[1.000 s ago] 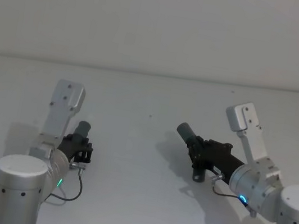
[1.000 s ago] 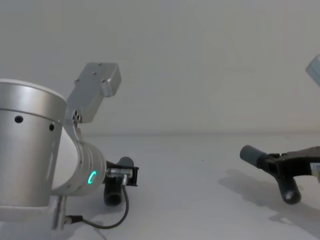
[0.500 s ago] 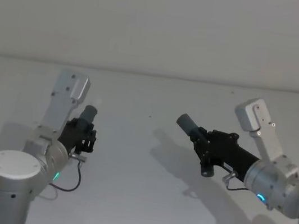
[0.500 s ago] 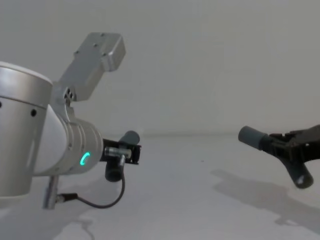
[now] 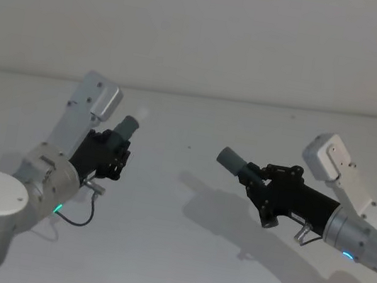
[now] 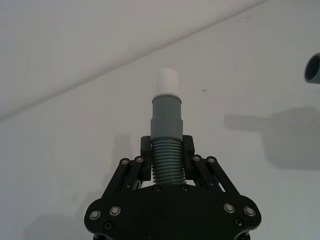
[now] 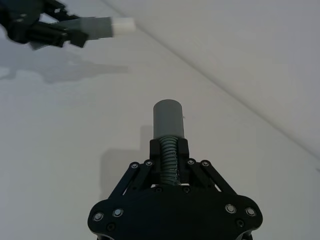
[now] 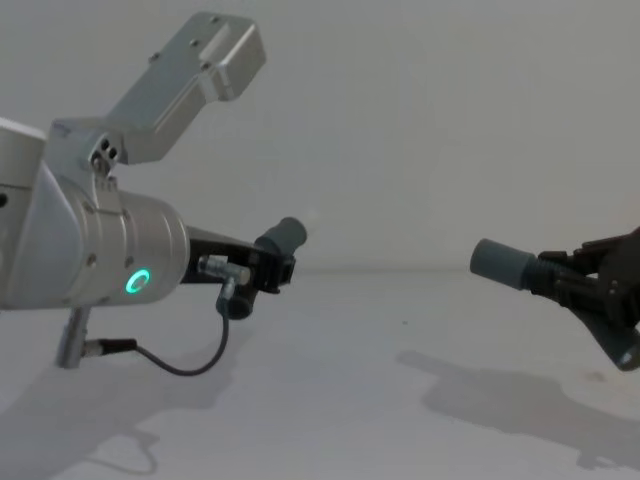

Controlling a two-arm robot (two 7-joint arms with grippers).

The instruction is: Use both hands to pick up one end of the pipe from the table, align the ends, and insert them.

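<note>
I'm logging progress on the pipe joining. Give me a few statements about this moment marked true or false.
1. The left gripper holds the white-tipped pipe piece by its ribbed part. True.
2. The right gripper is open and empty. False: it is shut on the plain-ended pipe piece.
3. The two pieces are joined end to end. False: they are well apart, with a gap between their ends.
4. Both pieces are held up off the table. True.
</note>
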